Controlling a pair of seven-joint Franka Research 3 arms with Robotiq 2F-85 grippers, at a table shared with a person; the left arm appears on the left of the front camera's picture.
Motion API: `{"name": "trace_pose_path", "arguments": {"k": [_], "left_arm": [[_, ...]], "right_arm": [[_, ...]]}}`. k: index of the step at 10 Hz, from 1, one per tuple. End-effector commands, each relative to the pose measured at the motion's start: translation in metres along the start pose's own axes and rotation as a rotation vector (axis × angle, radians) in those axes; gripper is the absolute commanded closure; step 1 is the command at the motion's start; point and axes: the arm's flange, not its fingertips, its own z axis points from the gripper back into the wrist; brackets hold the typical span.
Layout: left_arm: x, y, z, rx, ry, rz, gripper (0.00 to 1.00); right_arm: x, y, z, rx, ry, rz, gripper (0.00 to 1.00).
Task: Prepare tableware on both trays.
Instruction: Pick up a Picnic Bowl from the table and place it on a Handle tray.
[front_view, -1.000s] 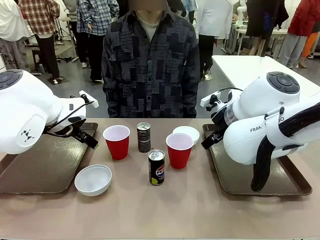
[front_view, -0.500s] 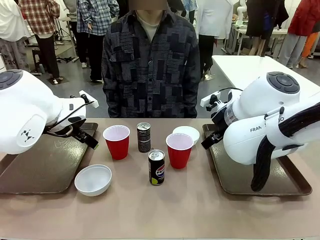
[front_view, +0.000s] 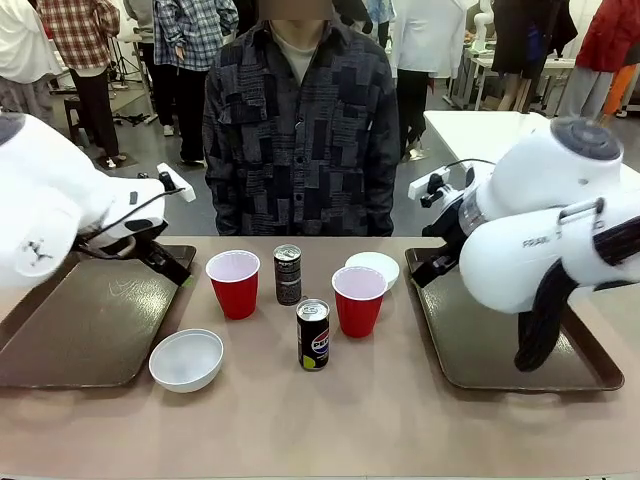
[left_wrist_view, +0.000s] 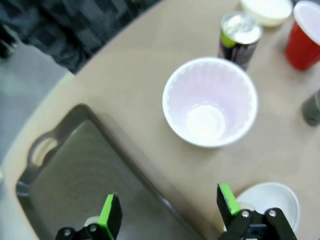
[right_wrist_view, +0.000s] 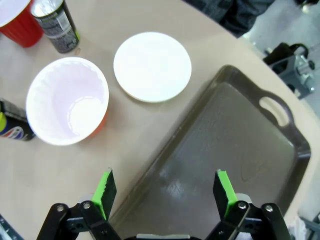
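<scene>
L gripper (left_wrist_view: 167, 192) hung w/ jaws released and wide apart, gripping nothing, straddling the long rim of the L dark brown rectangular tray w/ cut-out handle (left_wrist_view: 75, 165). One finger was over the tray floor, the other over the tan table (left_wrist_view: 125, 90). Just ahead of the jaws stood a red plastic cup w/ white inside (left_wrist_view: 210, 102), upright on the table, off the tray. Beyond that cup stood a slim dark can (left_wrist_view: 240, 37). Right by the outer finger sat a small round white bowl (left_wrist_view: 280, 197). R gripper (right_wrist_view: 164, 175) likewise had jaws spread w/ nothing btwn them, above the inner rim of the R dark brown tray (right_wrist_view: 240, 145). Ahead of its jaws lay a 2nd white bowl (right_wrist_view: 152, 66), just off the tray's rim. Off to one side stood a 2nd red cup (right_wrist_view: 67, 100), w/ the dark Pepsi can (right_wrist_view: 12, 125) close beside it. All six pcs stood on the table btwn the trays. A person in a dark patterned shirt (front_view: 300, 120) stood at the far side.
</scene>
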Motion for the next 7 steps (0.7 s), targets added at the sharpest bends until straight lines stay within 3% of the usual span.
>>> {"name": "trace_pose_path", "arguments": {"k": [1, 3, 7], "left_arm": [[-0.133, -0.032, 0.062, -0.026, 0.078, -0.057, 0.00], [-0.171, -0.047, 0.085, -0.112, 0.132, -0.016, 0.00], [-0.224, -0.086, 0.125, -0.088, 0.269, 0.059, 0.00]], "right_arm": [[-0.140, 0.029, 0.061, 0.008, 0.102, -0.049, 0.00], [-0.190, 0.035, 0.064, 0.084, 0.218, -0.164, 0.00], [-0.245, 0.067, 0.065, 0.072, 0.407, -0.222, 0.00]]}}
